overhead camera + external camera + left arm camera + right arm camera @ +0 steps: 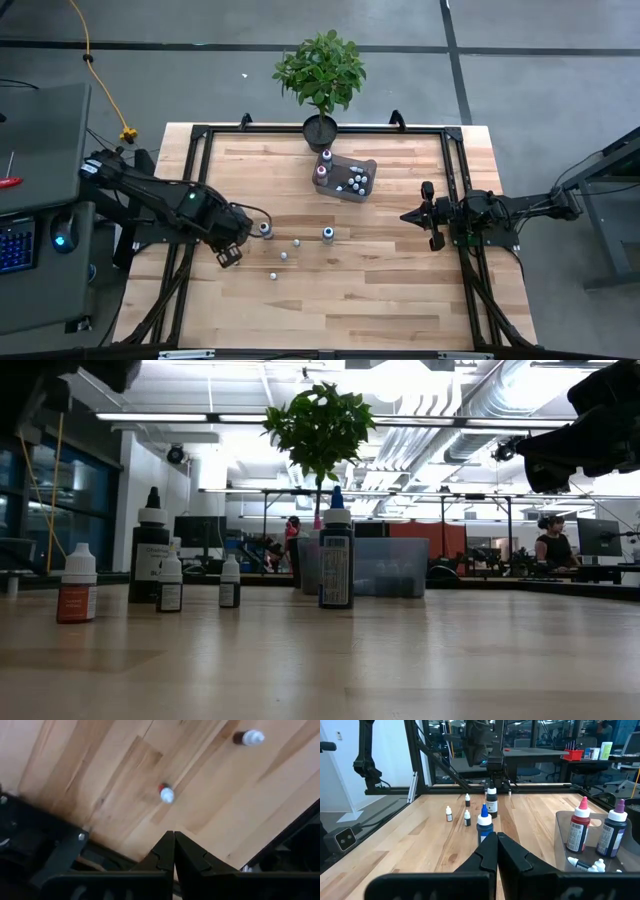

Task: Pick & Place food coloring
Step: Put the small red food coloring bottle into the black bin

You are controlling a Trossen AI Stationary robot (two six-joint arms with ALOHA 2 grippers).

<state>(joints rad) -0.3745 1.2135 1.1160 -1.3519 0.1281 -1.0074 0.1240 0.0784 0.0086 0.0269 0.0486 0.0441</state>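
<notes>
Several tiny food coloring bottles stand loose on the wooden table: a dark one [266, 229], a blue-capped one [328, 232] and small white-capped ones [296, 241] [284, 255] [272, 274]. More sit in the clear bin [345, 175]. My left gripper [230, 256] points down, shut and empty, above the table left of the loose bottles. Its wrist view shows the shut fingers [174, 840] with a red bottle [166, 794] and a dark one [248, 737] beyond them. My right gripper [408, 215] waits level at the right, shut [496, 840].
A potted plant [320, 75] stands at the table's far edge, just behind the bin. Black frame rails [195, 170] run along the table's sides. In the bin a red-capped bottle [579, 827] and a purple-capped one [614, 832] stand upright. Bare wood lies toward the near edge.
</notes>
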